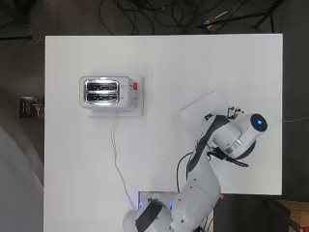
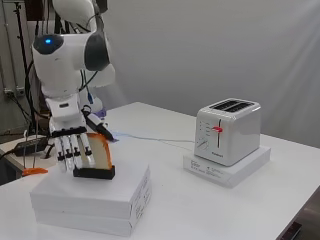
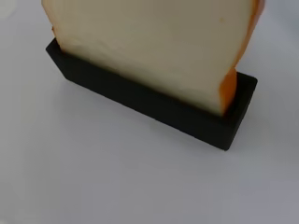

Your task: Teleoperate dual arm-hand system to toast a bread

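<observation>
The hand [image 2: 74, 146] hangs fingers-down, straight and holding nothing, just beside the flat face of the bread slice [image 2: 100, 152], which stands upright in its black holder [image 2: 94, 173] on the white box [image 2: 92, 195], with the toaster [image 2: 228, 130] well apart across the table.

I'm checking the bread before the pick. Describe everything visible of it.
The bread is one pale slice with an orange-brown crust, standing upright on edge in a black holder atop a stack of white boxes. The hand hangs right beside it, fingers straight and pointing down; contact cannot be told. The toaster stands well apart.
</observation>
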Motion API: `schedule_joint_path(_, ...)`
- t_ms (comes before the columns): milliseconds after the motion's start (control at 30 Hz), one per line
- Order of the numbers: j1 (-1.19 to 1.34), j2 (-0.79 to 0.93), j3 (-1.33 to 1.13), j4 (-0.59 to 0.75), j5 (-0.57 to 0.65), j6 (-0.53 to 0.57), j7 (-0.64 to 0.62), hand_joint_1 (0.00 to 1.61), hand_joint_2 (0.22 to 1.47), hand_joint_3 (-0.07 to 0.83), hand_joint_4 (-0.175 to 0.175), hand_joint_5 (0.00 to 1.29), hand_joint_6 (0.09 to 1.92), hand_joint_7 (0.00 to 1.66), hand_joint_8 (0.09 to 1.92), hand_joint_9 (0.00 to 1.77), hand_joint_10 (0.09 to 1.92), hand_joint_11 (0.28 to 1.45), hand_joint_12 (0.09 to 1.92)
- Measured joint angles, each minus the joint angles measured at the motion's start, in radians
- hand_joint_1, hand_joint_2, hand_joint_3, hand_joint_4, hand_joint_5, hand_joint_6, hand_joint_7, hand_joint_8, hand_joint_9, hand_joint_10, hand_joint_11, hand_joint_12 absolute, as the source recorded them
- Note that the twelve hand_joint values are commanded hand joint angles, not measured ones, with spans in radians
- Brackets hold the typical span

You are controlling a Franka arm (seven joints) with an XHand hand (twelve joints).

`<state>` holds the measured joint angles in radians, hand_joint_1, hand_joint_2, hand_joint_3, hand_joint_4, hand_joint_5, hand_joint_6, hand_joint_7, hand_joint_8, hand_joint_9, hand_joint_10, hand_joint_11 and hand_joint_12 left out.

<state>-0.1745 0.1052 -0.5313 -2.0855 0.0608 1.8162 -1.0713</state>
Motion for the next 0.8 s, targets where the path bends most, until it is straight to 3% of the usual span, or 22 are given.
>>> schedule_joint_path(200, -0.002, -0.061, 0.029, -0.019, -0.038, 0.000, -0.001, 0.23, 0.99, 0.006, 0.083, 0.46, 0.09, 0.25, 0.09, 0.31, 0.09, 0.39, 0.09)
schedule_joint_path(367, -0.009, -0.084, 0.021, -0.053, -0.072, 0.001, -0.016, 0.27, 0.97, -0.006, 0.051, 0.41, 0.09, 0.26, 0.09, 0.33, 0.09, 0.40, 0.09)
schedule_joint_path(400, -0.012, -0.084, 0.015, -0.059, -0.075, 0.005, -0.029, 0.31, 0.99, -0.002, 0.059, 0.48, 0.09, 0.35, 0.09, 0.42, 0.09, 0.42, 0.09)
schedule_joint_path(433, -0.015, -0.084, 0.007, -0.068, -0.077, 0.007, -0.044, 0.65, 1.05, -0.009, -0.016, 0.65, 0.34, 0.60, 0.45, 0.69, 0.43, 0.54, 0.35)
schedule_joint_path(467, -0.018, -0.084, -0.002, -0.077, -0.076, 0.009, -0.059, 0.91, 1.11, -0.006, -0.086, 0.73, 0.71, 0.73, 0.82, 0.93, 0.90, 0.66, 0.83)
schedule_joint_path(500, -0.021, -0.086, -0.008, -0.086, -0.071, 0.016, -0.064, 1.06, 1.16, -0.003, -0.129, 0.77, 0.96, 0.79, 1.04, 1.06, 1.15, 0.71, 1.16)
schedule_joint_path(533, -0.024, -0.091, -0.012, -0.095, -0.062, 0.028, -0.067, 1.14, 1.18, -0.002, -0.153, 0.77, 1.12, 0.82, 1.16, 1.13, 1.19, 0.72, 1.34)
schedule_joint_path(600, -0.017, -0.112, -0.030, -0.101, -0.050, 0.048, -0.062, 1.20, 1.20, -0.001, -0.171, 0.74, 1.22, 0.88, 1.21, 1.22, 0.97, 0.69, 1.37)
schedule_joint_path(667, 0.009, -0.123, -0.061, -0.098, -0.042, 0.045, -0.060, 1.23, 1.17, 0.002, -0.173, 0.74, 1.20, 1.02, 1.05, 1.30, 0.62, 0.66, 1.21)
schedule_joint_path(800, 0.020, -0.094, -0.026, -0.100, -0.013, 0.077, -0.071, 1.24, 1.14, -0.001, -0.153, 0.77, 1.23, 1.15, 0.78, 1.41, 0.23, 0.65, 0.98)
